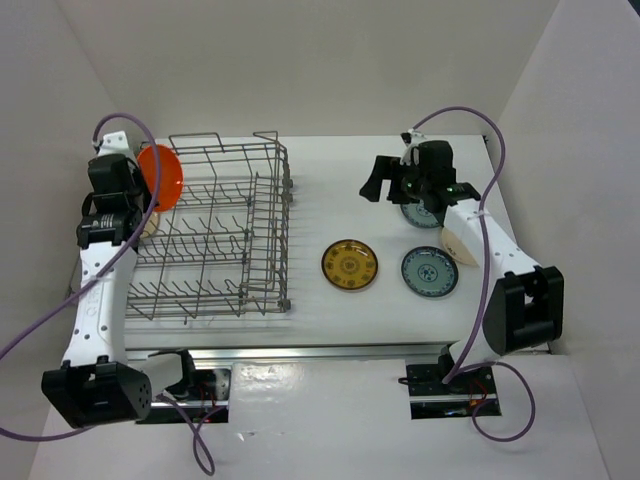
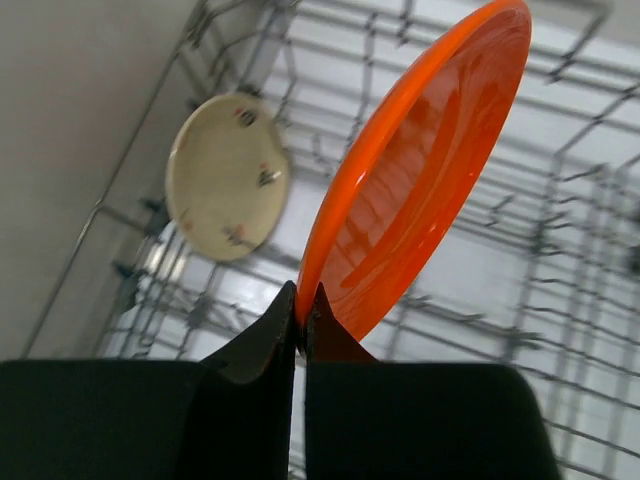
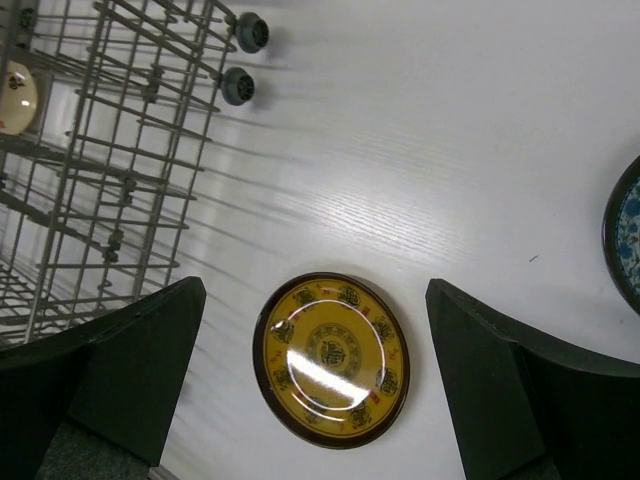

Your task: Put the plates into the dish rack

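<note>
Orange plate [image 2: 420, 170] clamped in left tool [image 2: 303, 300] at dish rack [image 1: 262, 240]; right tool [image 3: 315, 287] spread apart.

Rack [image 1: 272, 225]: one
Orange plate [image 1: 160, 175]: one, at the rack's left end
Cream plates [image 2: 227, 177]: two, one in the rack and one under the right arm
Brown-and-yellow plate [image 1: 350, 265]: one, right of the rack
Teal plates [image 1: 430, 272] [image 1: 418, 213]: two, farther right

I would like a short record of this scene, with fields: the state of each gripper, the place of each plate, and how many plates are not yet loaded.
left gripper: shut on the rim of the orange plate, held on edge over the dish rack
right gripper: open, above the brown plate
cream plates: one standing in the rack; one on the table under the right arm
brown plate: flat on the table
teal plates: near one flat on the table; far one partly under the right arm
not yet loaded: five
</note>
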### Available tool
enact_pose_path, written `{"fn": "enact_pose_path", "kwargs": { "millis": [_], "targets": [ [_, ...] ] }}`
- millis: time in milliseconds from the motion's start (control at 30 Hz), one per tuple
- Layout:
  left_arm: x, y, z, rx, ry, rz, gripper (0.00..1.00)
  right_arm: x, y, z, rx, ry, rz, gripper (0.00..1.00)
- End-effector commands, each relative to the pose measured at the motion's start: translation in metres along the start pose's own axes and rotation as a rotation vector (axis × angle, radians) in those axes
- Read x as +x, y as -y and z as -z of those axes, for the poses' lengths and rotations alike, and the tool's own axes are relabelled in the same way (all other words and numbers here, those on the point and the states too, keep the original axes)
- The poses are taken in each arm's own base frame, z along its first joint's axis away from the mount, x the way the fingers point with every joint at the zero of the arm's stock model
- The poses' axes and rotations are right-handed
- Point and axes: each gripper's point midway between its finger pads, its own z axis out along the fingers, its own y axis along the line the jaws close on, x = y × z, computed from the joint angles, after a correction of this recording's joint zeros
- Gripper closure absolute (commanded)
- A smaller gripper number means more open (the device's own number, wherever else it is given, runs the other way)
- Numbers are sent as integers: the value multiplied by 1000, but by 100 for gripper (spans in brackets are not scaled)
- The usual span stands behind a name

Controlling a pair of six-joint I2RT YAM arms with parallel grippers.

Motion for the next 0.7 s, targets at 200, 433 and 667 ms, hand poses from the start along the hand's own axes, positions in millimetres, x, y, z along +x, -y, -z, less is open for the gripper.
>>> {"fn": "enact_pose_path", "kwargs": {
  "millis": [200,433,667],
  "targets": [
    [-18,-78,-18,-221,115,-42,100,-16,7,-6,57,36,18,0],
    [-15,-91,-48,-176,70,-187,100,-5,20,-21,88,13,8,0],
    [15,-92,-86,-110,-11,-209,100,4,24,-35,78,-21,-1,0]
  ]
}}
